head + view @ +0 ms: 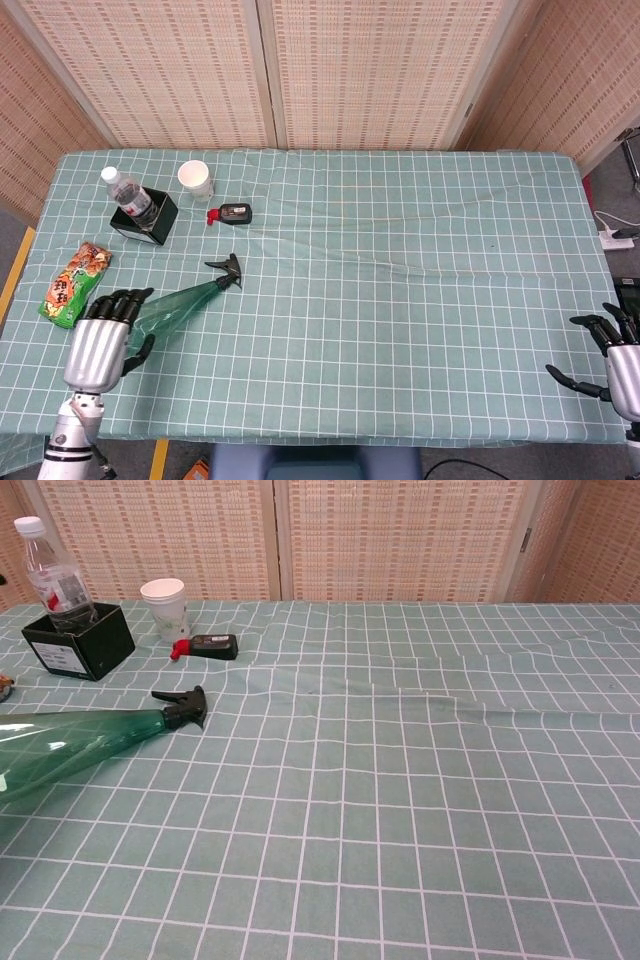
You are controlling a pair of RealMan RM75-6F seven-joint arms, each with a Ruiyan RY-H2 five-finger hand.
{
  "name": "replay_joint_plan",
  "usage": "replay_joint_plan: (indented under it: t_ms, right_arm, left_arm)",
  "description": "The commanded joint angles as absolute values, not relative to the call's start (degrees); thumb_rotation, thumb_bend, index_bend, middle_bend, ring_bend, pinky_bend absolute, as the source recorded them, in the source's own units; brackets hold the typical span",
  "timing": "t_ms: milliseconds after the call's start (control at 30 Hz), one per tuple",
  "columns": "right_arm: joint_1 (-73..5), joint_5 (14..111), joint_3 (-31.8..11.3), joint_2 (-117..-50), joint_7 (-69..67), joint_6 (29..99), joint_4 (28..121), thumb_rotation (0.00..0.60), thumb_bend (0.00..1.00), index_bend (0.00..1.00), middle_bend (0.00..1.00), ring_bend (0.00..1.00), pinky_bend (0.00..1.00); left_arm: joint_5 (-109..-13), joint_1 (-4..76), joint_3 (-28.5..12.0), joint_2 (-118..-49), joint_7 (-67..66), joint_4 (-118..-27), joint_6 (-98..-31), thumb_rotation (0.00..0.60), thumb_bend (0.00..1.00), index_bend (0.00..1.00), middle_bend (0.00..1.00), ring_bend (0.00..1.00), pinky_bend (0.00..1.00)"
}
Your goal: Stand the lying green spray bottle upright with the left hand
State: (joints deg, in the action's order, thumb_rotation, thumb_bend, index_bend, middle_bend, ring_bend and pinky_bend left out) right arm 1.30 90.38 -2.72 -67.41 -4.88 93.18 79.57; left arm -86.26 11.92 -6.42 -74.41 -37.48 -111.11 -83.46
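On the table: a checked green cloth (400,300) is spread over the whole top, with a crease seen running across its middle.
Spray bottle: the green spray bottle (180,305) is seen lying on its side at the near left of the cloth, its black trigger head (226,271) pointed away from the robot and toward the right; in the chest view the bottle (70,742) runs off the left edge of the picture, with only its head and upper body shown.
Left hand: the left hand (108,322) is placed at the bottle's base end, fingers curled beside and over the wide end; whether the bottle is actually gripped cannot be told. The hand is not shown in the chest view.
Right hand: the right hand (612,350) is seen at the near right corner of the table, fingers spread apart, nothing held.
Snack packet: a green and orange packet (76,283) is laid flat just beyond the left hand, near the table's left edge.
Black box: a black box (146,222) is set at the far left, with a clear water bottle (126,194) leaning inside it.
Paper cup: a white cup (195,178) is stood upright just right of the box.
Small black item: a flat black object with a red end (230,213) is laid near the cup, between it and the spray head.
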Motion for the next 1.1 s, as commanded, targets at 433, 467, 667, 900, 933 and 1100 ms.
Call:
replay_joint_plan:
  t_ms: [433,467,667,900,933,1100]
  right_arm:
    - [1.06,89.88,-2.77,-67.05,-4.51,92.42,80.16,0.600,0.00,0.33,0.34,0.13,0.07]
    - [1.08,89.83,-2.77,-67.03,-4.49,92.40,80.19,0.600,0.00,0.33,0.34,0.13,0.07]
    - [1.06,89.67,-2.78,-66.97,-4.28,92.25,80.35,0.600,0.00,0.33,0.34,0.13,0.07]
    - [1.11,89.72,-2.78,-66.98,-4.19,92.42,80.40,0.600,0.00,0.33,0.34,0.13,0.07]
    - [1.13,89.74,-2.77,-67.00,-4.25,92.46,80.34,0.600,0.00,0.34,0.34,0.13,0.07]
    - [1.11,89.71,-2.77,-67.02,-4.15,92.41,80.27,0.600,0.00,0.34,0.34,0.13,0.07]
  left_arm:
    - [-73.49,26.12,-11.76,-83.97,-55.42,-103.59,-67.84,0.600,0.30,0.21,0.24,0.21,0.27]
    - [-71.97,26.78,-12.28,-84.26,-55.59,-102.95,-67.37,0.600,0.30,0.21,0.24,0.21,0.27]
    - [-63.51,29.00,-14.26,-85.55,-56.35,-102.84,-66.86,0.600,0.29,0.20,0.24,0.21,0.27]
    - [-55.12,33.03,-15.47,-88.21,-64.04,-101.65,-69.83,0.600,0.28,0.20,0.24,0.21,0.27]
    - [-54.34,33.58,-15.45,-88.52,-65.22,-101.18,-70.30,0.600,0.28,0.20,0.24,0.21,0.27]
    - [-51.48,36.17,-14.68,-89.67,-71.09,-98.52,-72.40,0.600,0.29,0.20,0.27,0.22,0.28]
